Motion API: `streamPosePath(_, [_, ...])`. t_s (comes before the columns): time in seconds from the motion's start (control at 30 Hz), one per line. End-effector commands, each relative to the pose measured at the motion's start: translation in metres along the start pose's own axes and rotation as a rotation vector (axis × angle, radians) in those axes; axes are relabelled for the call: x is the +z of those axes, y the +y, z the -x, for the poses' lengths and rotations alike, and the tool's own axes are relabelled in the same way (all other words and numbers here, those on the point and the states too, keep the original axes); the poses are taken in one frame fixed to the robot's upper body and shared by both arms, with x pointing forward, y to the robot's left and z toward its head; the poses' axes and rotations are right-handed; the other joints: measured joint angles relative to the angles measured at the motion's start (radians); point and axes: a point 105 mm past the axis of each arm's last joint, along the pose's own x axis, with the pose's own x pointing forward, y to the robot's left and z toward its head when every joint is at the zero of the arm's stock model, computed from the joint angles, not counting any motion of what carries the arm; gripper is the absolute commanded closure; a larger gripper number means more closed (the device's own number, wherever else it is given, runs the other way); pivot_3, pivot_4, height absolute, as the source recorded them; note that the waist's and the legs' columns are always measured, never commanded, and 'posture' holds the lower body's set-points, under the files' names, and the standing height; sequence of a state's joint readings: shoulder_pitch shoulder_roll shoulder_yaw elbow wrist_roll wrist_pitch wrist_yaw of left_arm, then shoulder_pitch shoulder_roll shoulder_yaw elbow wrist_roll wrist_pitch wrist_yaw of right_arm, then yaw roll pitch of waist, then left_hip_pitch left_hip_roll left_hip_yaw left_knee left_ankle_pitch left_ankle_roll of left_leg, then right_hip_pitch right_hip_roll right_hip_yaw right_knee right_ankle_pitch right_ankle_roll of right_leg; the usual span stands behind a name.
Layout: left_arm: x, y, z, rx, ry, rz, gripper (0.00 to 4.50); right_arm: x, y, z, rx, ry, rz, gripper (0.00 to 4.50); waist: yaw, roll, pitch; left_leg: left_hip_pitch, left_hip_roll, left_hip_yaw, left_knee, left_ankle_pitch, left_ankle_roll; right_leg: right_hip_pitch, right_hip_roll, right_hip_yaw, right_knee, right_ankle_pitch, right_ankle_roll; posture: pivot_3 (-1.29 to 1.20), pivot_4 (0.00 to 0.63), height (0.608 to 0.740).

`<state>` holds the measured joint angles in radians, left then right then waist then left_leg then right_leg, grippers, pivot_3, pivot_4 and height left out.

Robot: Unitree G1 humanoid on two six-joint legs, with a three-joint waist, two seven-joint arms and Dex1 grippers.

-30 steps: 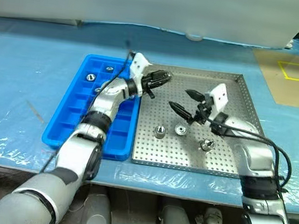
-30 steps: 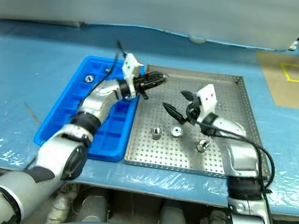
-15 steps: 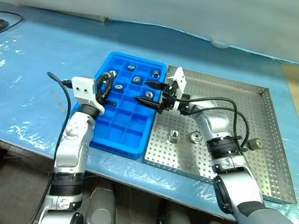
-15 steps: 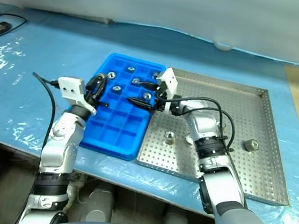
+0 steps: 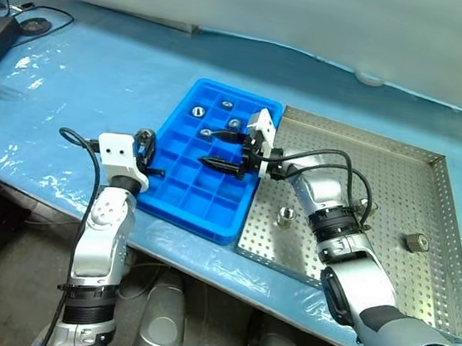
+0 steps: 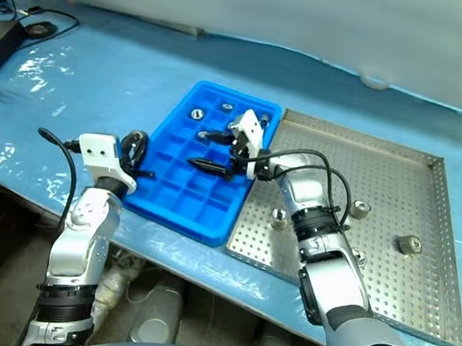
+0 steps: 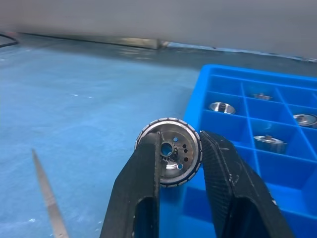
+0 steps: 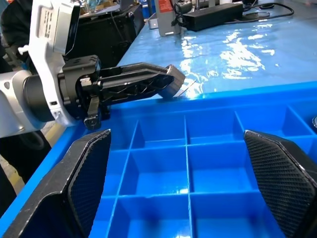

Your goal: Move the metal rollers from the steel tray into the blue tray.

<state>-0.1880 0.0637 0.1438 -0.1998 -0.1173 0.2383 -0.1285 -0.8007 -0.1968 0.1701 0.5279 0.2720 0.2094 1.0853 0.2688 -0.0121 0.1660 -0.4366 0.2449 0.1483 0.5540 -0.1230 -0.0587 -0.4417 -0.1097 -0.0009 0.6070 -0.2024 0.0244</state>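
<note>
Five metal rollers (image 5: 211,117) (maybe six) already sit in the blue tray (image 5: 179,201), up at its 12 o'clock end. About three more wait on the steel tray (image 5: 429,196). The left gripper (image 7: 181,161) pinches one roller at the blue tray's 9 o'clock edge, while the right gripper (image 5: 221,149) hangs wide open and empty over it.

My arms are silver-grey with black joint bands. Each wrist carries a white camera block and looping black cables. The fingers (image 8: 86,178) are black and textured.
</note>
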Motion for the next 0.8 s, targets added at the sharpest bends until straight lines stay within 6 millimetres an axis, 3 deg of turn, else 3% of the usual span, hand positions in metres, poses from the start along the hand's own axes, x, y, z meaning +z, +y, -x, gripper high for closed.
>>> streamPosePath(0.03, [0.020,-0.018,-0.008,-0.107,-0.078,0.007,3.62,0.015,-0.001,0.005,-0.020,-0.038,0.051,0.00,-0.003,0.000,0.000,0.000,0.000,0.000,0.000,0.000,0.000,0.000,0.000,0.000,0.001,0.000,0.000,0.42,0.150,0.740])
streamPosePath(0.17, [0.028,-0.027,-0.017,-0.171,-0.101,-0.001,3.62,0.012,-0.002,0.008,-0.043,-0.031,0.053,0.00,-0.007,0.000,0.000,0.000,0.000,0.000,0.001,0.001,-0.001,0.000,0.000,0.000,0.001,0.000,0.000,0.40,0.150,0.740])
streamPosePath(0.3, [0.011,-0.021,-0.022,-0.156,-0.024,-0.020,3.62,0.011,-0.001,0.011,-0.056,-0.032,0.056,0.00,-0.016,0.001,-0.001,0.000,0.000,0.000,0.001,0.001,-0.002,0.000,0.001,0.000,0.001,0.000,0.000,0.36,0.150,0.740])
streamPosePath(0.53, [0.004,-0.016,-0.022,-0.126,-0.003,0.002,3.62,0.009,-0.002,0.014,-0.075,-0.022,0.063,0.00,-0.035,0.001,-0.001,-0.001,0.000,-0.001,0.003,0.002,-0.004,0.000,0.001,0.000,0.001,0.000,0.000,0.35,0.150,0.740])
streamPosePath(0.7, [0.003,-0.012,-0.024,-0.111,-0.001,0.002,1.97,0.010,-0.003,0.014,-0.082,-0.022,0.072,0.00,-0.039,0.001,-0.001,0.000,0.000,-0.001,0.005,0.002,-0.003,0.000,0.000,0.000,0.003,0.000,0.000,0.33,0.150,0.740])
streamPosePath(0.8, [0.015,-0.025,-0.031,-0.193,-0.052,0.025,0.93,0.012,-0.006,0.019,-0.110,-0.025,0.081,0.00,-0.039,0.001,-0.001,-0.001,0.000,-0.001,0.006,0.002,-0.003,0.000,0.000,0.000,0.004,0.000,0.000,0.27,0.150,0.740])
